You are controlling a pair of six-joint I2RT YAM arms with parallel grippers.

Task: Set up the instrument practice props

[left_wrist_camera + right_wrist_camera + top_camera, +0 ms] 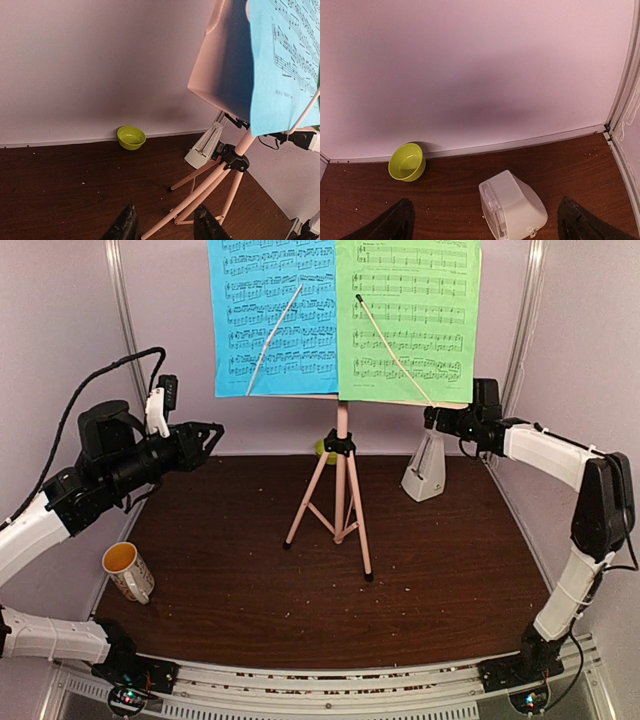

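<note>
Right wrist, metronome (512, 207) beneath spread right gripper (484, 215)

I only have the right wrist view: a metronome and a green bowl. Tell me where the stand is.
Observer: The stand is upright to the left of the metronome, and the two are not touching.
Operator: Report the sheets.
Observer: A blue sheet and a green sheet sit side by side on the stand, blue on the left.
Operator: Give me the left pincer.
Observer: The left pincer hovers to the left of the stand, open and holding nothing.
</note>
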